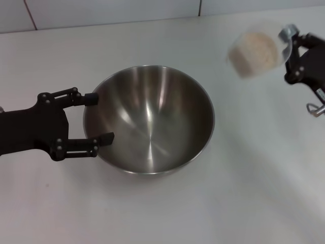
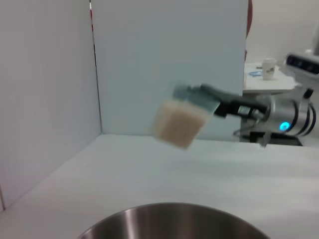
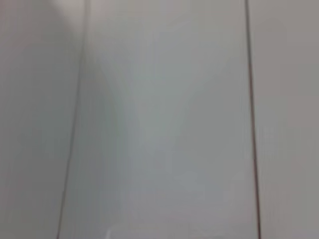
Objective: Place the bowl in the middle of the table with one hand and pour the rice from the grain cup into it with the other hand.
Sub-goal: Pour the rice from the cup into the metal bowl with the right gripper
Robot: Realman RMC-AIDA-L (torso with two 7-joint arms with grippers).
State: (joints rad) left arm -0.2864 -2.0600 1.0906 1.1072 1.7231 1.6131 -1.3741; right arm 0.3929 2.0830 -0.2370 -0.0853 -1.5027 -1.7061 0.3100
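Note:
The steel bowl (image 1: 150,119) stands empty on the white table (image 1: 249,198), about mid-table. My left gripper (image 1: 101,118) is open at the bowl's left rim, the two fingers spaced along it. My right gripper (image 1: 290,48) is shut on the clear grain cup (image 1: 254,53) and holds it in the air, up and to the right of the bowl. The cup is tilted toward the bowl, and the rice (image 1: 258,50) is still inside it. The left wrist view shows the bowl's rim (image 2: 174,219), with the cup (image 2: 178,122) and right gripper (image 2: 212,103) beyond it.
White wall panels (image 1: 111,12) run along the table's far edge. The right wrist view shows only pale panels (image 3: 159,119). A side table with a small cup (image 2: 269,68) stands far behind the right arm.

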